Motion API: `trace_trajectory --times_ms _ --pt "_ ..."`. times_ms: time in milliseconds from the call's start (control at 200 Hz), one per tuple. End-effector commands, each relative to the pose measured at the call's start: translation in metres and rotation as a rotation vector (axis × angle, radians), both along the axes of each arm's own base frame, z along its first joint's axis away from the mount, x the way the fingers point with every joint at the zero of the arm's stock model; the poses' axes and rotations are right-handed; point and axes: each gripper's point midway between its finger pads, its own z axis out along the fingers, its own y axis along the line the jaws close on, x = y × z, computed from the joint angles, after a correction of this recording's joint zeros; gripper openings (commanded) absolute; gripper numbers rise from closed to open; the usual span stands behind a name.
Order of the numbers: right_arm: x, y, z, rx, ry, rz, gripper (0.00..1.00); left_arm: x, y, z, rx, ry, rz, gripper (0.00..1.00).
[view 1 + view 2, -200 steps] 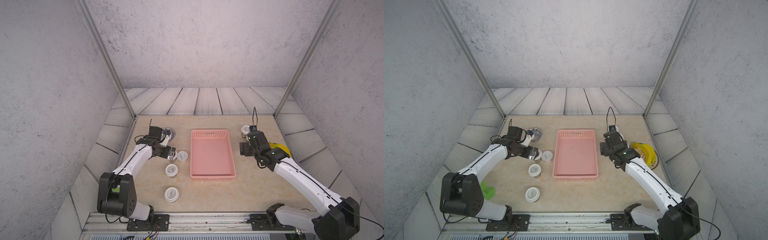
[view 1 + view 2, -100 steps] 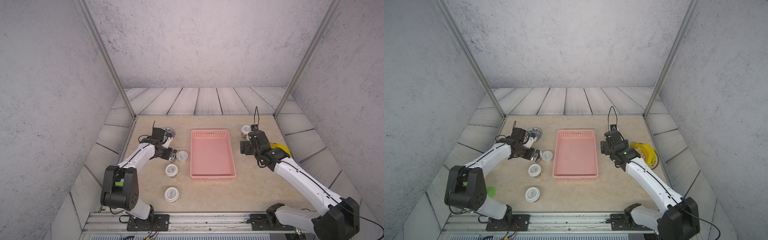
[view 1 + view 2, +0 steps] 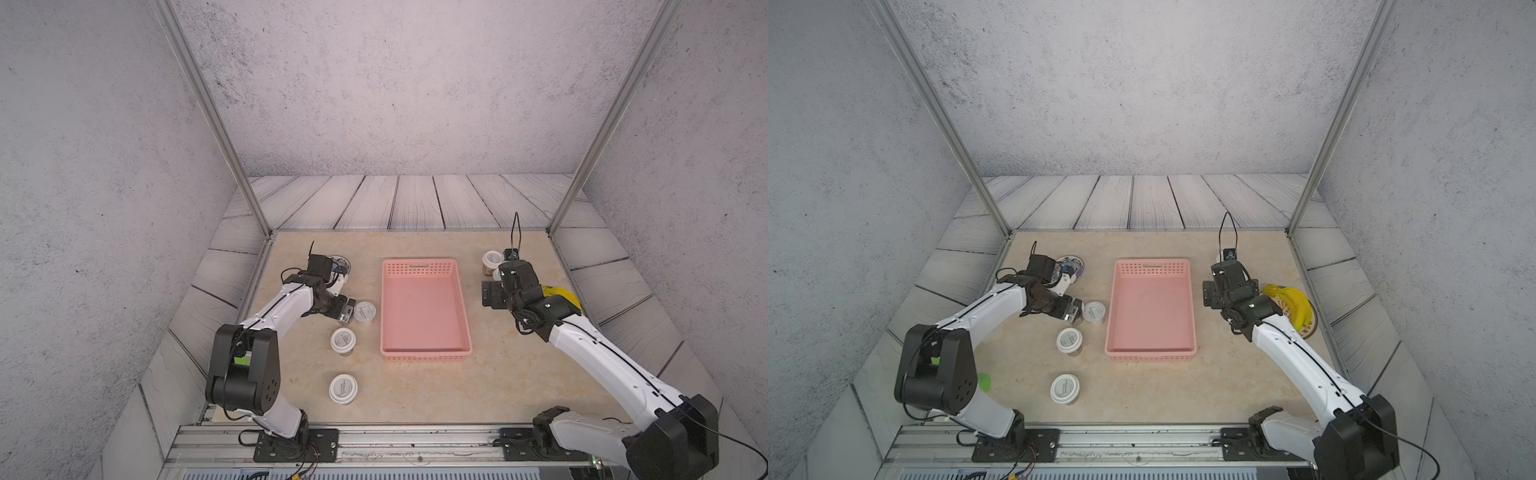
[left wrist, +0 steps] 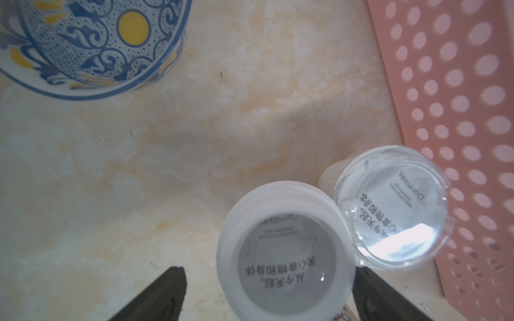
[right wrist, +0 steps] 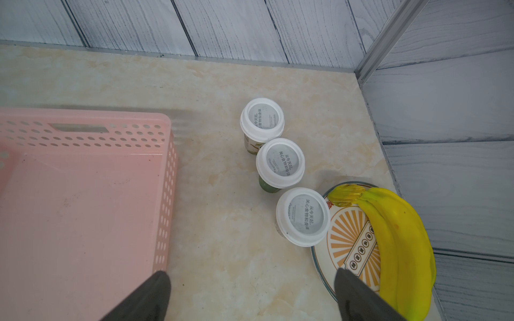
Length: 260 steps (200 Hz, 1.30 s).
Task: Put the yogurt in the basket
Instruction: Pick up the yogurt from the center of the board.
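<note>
The basket (image 3: 424, 309) is empty in both top views, so no yogurt is in it yet. All the cups are on the table (image 3: 415, 390). The whole job is left to do.

On the left side I count four cups. One cup (image 4: 283, 266) sits between the fingers of the left gripper (image 4: 267, 294). A second cup (image 4: 389, 208) touches it and stands just beside the basket wall. In a top view, a third cup (image 3: 343, 340) and a fourth cup (image 3: 343, 388) stand nearer the front, apart from each other. The blue bowl (image 4: 91, 44) is near, but it is not part of the job.

On the right side there are three cups in a row. The far cup (image 5: 262, 120), the middle cup (image 5: 280, 162) and the near cup (image 5: 303, 216) stand close together. The near one looks like it touches the plate (image 5: 345, 241) with the bananas (image 5: 400, 244).

The left arm reaches low and forward. Its gripper is wide open around the cup, with one finger close to the lid and the other a bit off. It does not squeeze yet.

The right arm is bent and held up higher. The right gripper (image 5: 251, 294) is wide open too and holds nothing. It points down at bare table between the basket and the plate, with the three cups ahead of it.
</note>
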Motion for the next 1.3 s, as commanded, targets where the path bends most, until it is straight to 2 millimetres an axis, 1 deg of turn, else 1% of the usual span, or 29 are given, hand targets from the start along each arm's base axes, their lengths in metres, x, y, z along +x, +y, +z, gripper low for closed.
trace_trajectory --times_ms 0,245,746,831,1296 --pt "0.000 -0.001 -0.002 0.013 0.005 -0.009 0.96 0.005 -0.002 0.003 0.003 -0.001 0.004 0.99" --pt "0.000 -0.001 -0.005 0.017 0.013 -0.008 0.96 0.005 -0.004 0.000 -0.001 0.007 0.000 0.99" --pt "0.000 -0.002 -0.005 0.018 0.015 -0.011 0.96 0.015 0.007 -0.004 0.071 0.005 0.041 1.00" --pt "-0.001 -0.001 -0.006 0.018 0.018 -0.009 0.96 0.016 0.005 -0.003 0.063 0.006 0.039 1.00" --pt "-0.001 -0.002 -0.008 0.016 0.025 -0.010 0.96 0.015 -0.002 -0.009 0.045 0.030 0.036 0.91"
